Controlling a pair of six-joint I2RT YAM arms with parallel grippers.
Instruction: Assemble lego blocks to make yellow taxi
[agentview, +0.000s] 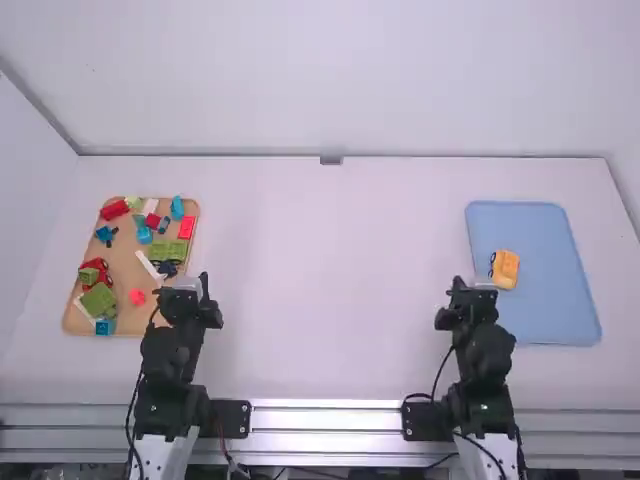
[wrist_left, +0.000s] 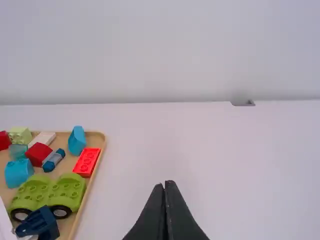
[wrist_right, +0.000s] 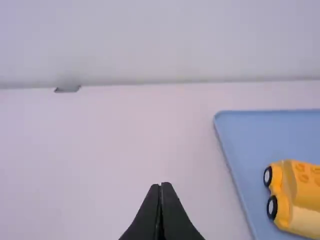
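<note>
as far as i can tell from where i'm standing, both sets of jaws are clenched on nothing, those of the left gripper (wrist_left: 165, 184) and the right gripper (wrist_right: 161, 185) alike. just to the right of the right jaws sits the yellow taxi (wrist_right: 295, 200), two wheels (wrist_right: 272, 207) facing them, on a blue tray (wrist_right: 240, 145) that spreads farther out that way. left of the left jaws is the wooden tray (wrist_left: 95, 139), with a green car base (wrist_left: 50, 192) on its nearer side, a red brick (wrist_left: 87, 162) beyond that, and other loose pieces farther out. i'd say the building is done, or nearly: the taxi looks like one joined body, though i can't tell whether every block is pushed home. so the next move calls for little, i think; if something proved loose, the right jaws could press it down gently, without tipping the taxi.
</note>
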